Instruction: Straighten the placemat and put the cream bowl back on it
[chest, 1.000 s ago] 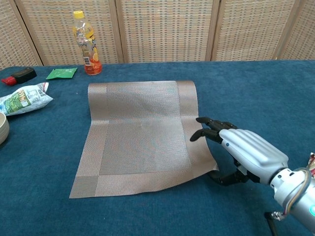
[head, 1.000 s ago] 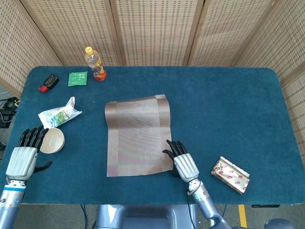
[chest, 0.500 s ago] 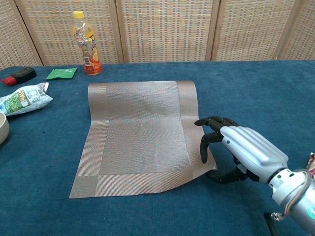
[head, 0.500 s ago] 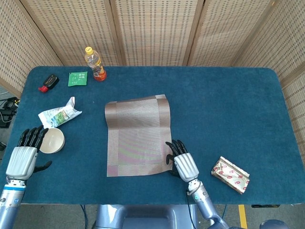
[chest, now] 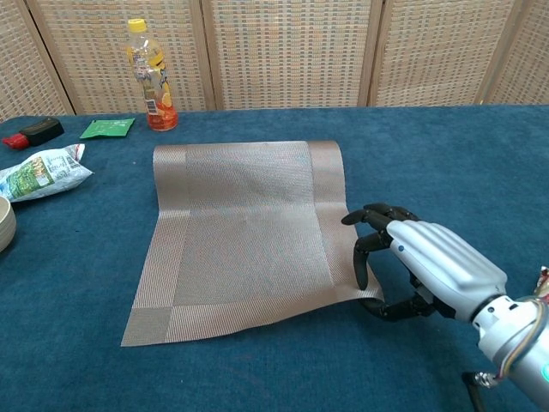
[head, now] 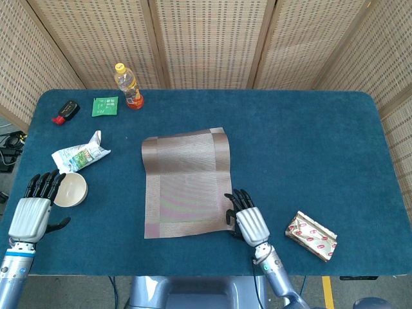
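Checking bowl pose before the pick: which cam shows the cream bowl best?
Head view. Most of the cream bowl shows from above, open side up, on the table just off the left hand, apart from the placemat. Chest view catches only a sliver of its side at the left edge.

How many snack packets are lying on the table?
2. A white and green packet lies near the left edge, just behind the cream bowl. A red and white packet lies near the front right corner. None seems hidden.
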### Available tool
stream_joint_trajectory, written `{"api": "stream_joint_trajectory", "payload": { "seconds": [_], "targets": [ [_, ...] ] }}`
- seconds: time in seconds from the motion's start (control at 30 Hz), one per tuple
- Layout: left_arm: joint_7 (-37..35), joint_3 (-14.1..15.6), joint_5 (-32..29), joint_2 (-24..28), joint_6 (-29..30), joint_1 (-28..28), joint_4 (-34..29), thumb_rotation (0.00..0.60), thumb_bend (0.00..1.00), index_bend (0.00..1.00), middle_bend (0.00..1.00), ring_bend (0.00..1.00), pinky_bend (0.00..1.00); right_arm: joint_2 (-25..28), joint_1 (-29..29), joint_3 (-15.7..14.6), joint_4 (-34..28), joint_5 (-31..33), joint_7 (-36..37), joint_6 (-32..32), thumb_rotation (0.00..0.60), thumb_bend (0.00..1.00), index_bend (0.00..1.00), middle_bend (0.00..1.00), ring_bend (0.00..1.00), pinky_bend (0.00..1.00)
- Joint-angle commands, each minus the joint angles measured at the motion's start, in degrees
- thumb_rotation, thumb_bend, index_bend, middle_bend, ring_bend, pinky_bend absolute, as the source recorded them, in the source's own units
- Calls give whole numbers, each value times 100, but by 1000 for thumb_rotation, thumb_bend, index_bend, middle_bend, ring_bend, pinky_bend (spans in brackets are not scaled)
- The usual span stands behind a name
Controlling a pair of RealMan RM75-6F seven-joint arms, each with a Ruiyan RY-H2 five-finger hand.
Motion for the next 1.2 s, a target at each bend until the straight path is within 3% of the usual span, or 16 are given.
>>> {"api": "stream_joint_trajectory", "payload": {
  "seconds": [0.03, 0.4, 0.83, 1.07, 1.2],
  "targets": [
    [10, 2, 8, 0, 2, 2, -7, 600, 79, 0, 0, 0, 0, 34, -20, -9, -51, 4, -34, 12, 600, 598, 678, 231, 0, 32],
    [51, 3, 17, -20, -12, 2, -5, 600, 79, 0, 0, 0, 0, 399, -221, -145, -462, -149, -154, 351, 600, 607, 697, 242, 0, 40],
    [87, 10, 42, -16, -6, 13, -34, 600, 79, 0, 0, 0, 0, 2019, -670, -234, -1319, -205, -255, 941, 600, 601, 720, 267, 0, 65],
    [177, -3, 20, -50, -11, 10, -28, 600, 79, 0, 0, 0, 0, 2641, -475, 221, -1235, 235, -226, 567, 600, 599, 726, 273, 0, 96],
    [172, -34, -35, -59, -31, 4, 2, 600, 78, 0, 0, 0, 0, 2958, -214, 562, -1076, 702, -286, 4, 600, 598, 726, 274, 0, 99]
  ]
}}
